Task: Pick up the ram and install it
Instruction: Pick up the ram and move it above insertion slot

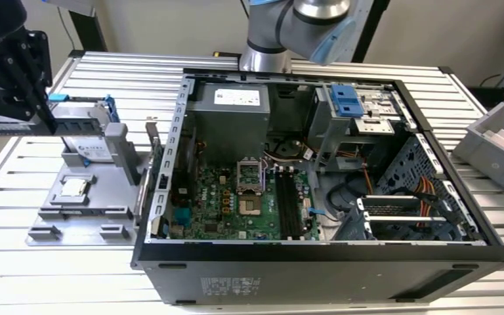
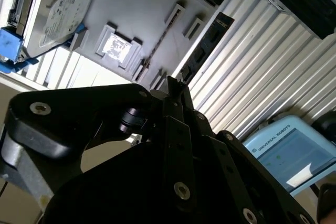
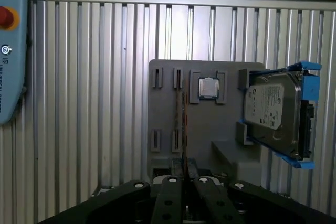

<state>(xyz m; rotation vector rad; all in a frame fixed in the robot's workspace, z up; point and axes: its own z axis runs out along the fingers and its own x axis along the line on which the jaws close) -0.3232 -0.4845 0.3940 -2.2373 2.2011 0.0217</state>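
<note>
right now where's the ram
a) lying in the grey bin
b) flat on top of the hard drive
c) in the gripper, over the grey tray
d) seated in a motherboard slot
c: in the first wrist view the ram runs edge-on out from between the fingers of the gripper above the grey tray, and the exterior view shows it held at that view's left, outside the computer case.

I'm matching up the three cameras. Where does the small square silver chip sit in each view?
Exterior view: square chip lies in the grey tray, at the exterior view's left of the computer case.
Second wrist view: square chip in its tray recess, beside the hard drive.
First wrist view: square chip between the hard drive and the tray's slots.
Shared landmark: the blue-bracketed hard drive.
</note>
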